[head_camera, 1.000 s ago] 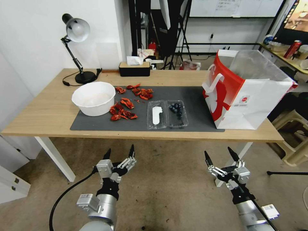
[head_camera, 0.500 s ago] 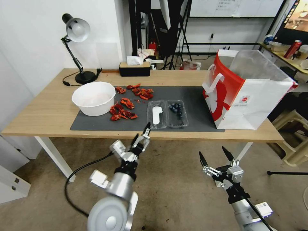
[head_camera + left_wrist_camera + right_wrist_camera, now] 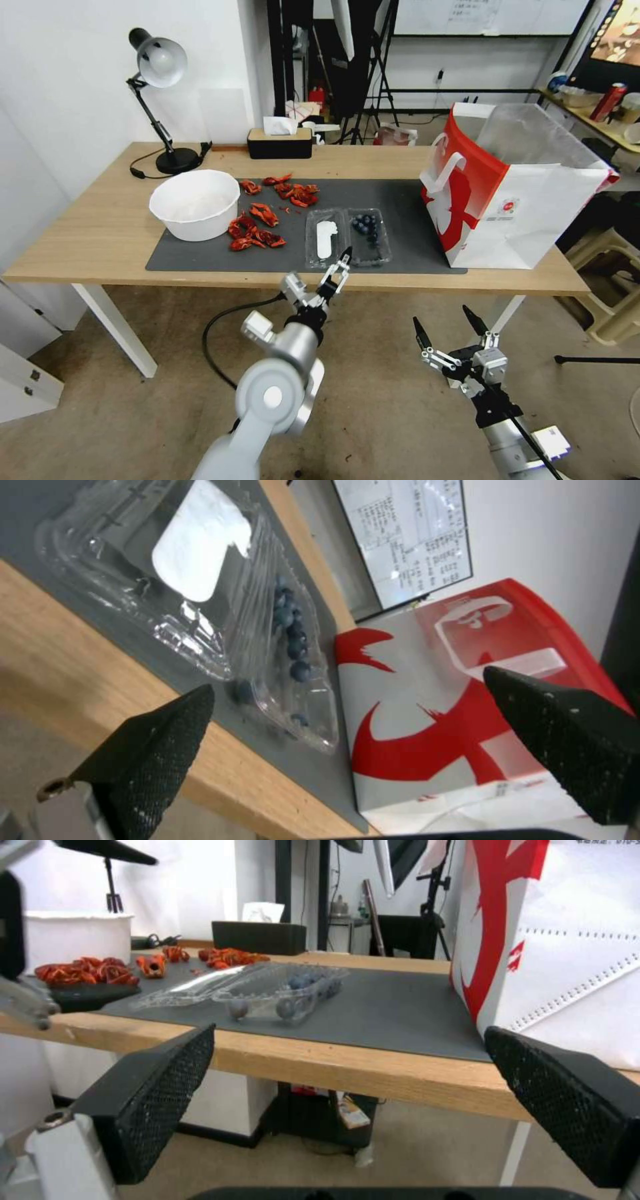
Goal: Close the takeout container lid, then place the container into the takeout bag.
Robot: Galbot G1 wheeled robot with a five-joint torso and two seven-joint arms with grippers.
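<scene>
Clear plastic, hinged and lying flat open — the takeout container (image 3: pixel 348 237) sat near the front edge of the dark mat (image 3: pixel 413 227) on the wooden tabletop (image 3: pixel 100 233). Its lid (image 3: pixel 325 239), marked by a white oblong label, lay on the robot's left, and the half holding the dark blueberries (image 3: pixel 368 227) lay on the right. From the left wrist view the same open box (image 3: pixel 200 595) showed its two halves side by side, berries in a loose line.

At the mat's right end stood the takeout bag (image 3: pixel 520 200), upright, red and white with white handles, mouth open, well apart from the container. A white bowl (image 3: pixel 195 203) rested on the mat's left end, with red shell pieces (image 3: pixel 257 230) scattered between it and the lid.

Reaching up from below, the left gripper (image 3: pixel 339 267) was at the tabletop's front edge, just in front of the container, not touching it; its jaws stood wide apart in the wrist view. The right gripper (image 3: pixel 448 328) hung slightly above tabletop height, short of the table's front edge and in front of the bag — its jaws spread apart too, holding nothing.
</scene>
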